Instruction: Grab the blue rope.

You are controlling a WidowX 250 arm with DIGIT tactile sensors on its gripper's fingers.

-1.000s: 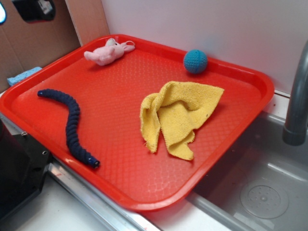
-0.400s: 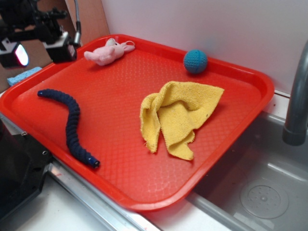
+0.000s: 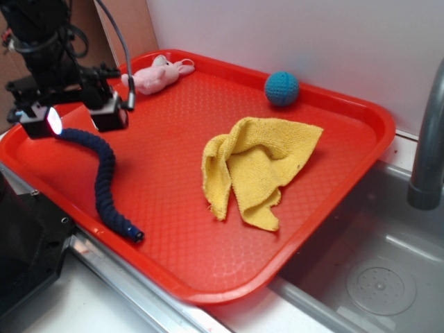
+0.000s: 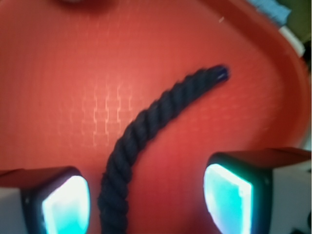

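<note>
Gripper: I've got the black two-finger gripper [image 3: 78,119] hanging over the far left part of the tray, fingers spread wide with nothing between the pads [image 4: 66,207] except air and rope below.

Rope: the thick dark navy twisted rope [image 3: 104,184] lies flat on the tray's left side in a lazy S. One capped end sits under the gripper, the other end is near the tray's near edge. From the wrist view the rope [image 4: 146,141] runs up between the two fingers and curves off to the right, so I'm roughly lined up over it, not touching as far as I can see.

Tray: big red textured plastic tray [image 3: 173,257], sitting partly over a steel sink [image 3: 388,270].

Other stuff: crumpled yellow terry cloth [image 3: 257,170] mid-tray, well apart from the rope. Round teal crocheted ball [image 3: 282,88] at the far edge. Small pink plush toy [image 3: 156,75] at the far left corner, just beyond the gripper.
</note>
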